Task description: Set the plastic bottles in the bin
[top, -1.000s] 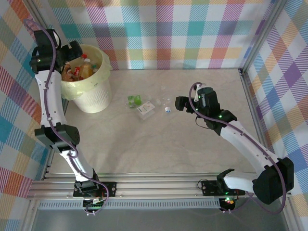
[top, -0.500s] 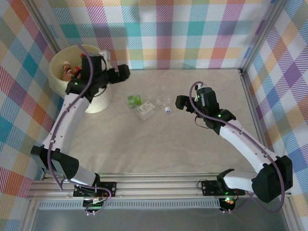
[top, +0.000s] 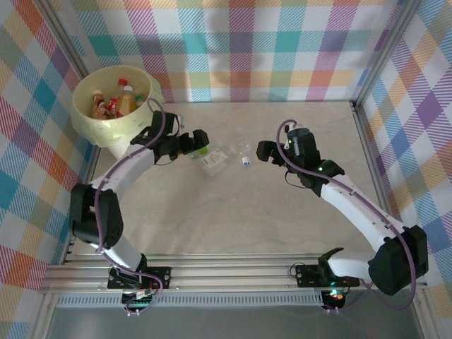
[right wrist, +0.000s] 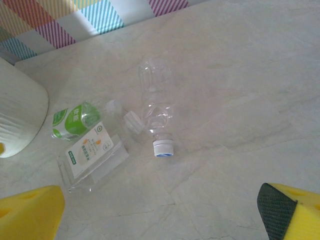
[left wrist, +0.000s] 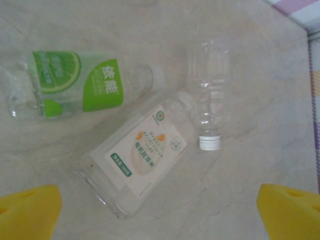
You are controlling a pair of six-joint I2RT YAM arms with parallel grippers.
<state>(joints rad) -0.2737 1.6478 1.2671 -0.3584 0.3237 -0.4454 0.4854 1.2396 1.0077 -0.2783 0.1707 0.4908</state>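
Three plastic bottles lie together mid-table: a green-label bottle (left wrist: 75, 82), a flat clear bottle with a white label (top: 214, 161) and an unlabelled clear bottle with a white cap (top: 244, 152). The pale-yellow bin (top: 88, 123) stands at the back left and holds several bottles (top: 116, 102). My left gripper (top: 200, 141) hovers open over the green-label bottle, its yellow fingertips (left wrist: 30, 210) wide apart and empty. Just right of the capped bottle, my right gripper (top: 263, 151) is open with nothing between its fingertips (right wrist: 30, 212).
Checkered walls enclose the table on the left, back and right. The bin's wall (right wrist: 17, 115) stands close to the left of the bottle cluster. Bare tabletop (top: 233, 212) lies in front of the bottles.
My left arm has swung from above the bin down and right to the bottles on the table. The right arm has held still.
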